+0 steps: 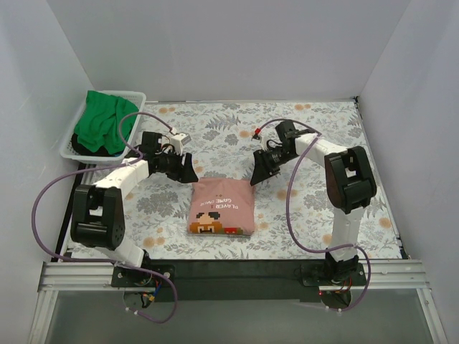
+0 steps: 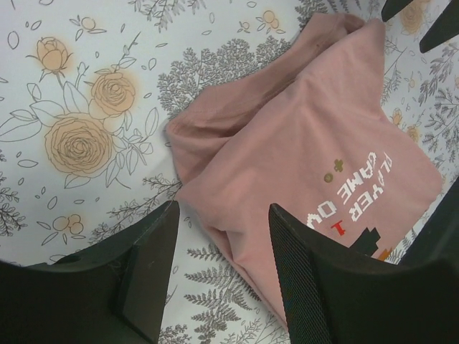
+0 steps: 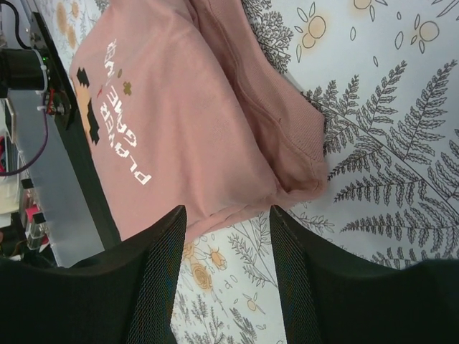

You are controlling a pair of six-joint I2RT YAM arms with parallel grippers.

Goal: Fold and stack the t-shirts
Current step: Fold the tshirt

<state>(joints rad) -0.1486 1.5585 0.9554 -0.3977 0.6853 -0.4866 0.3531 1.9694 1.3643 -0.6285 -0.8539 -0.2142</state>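
Observation:
The salmon-pink t-shirt lies folded into a compact rectangle near the table's front middle, its white lettering and pixel print facing up. The green t-shirt is bunched in the basket at the back left. My left gripper hovers just off the pink shirt's far left corner, open, with the pink t-shirt edge showing between the fingers but nothing gripped. My right gripper hangs beside the far right corner, also open, over the bare cloth beside the pink t-shirt.
A white slotted basket stands at the back left corner. The floral grey-and-orange cloth covers the table. White walls enclose the left, back and right sides. Purple cables loop beside both arms.

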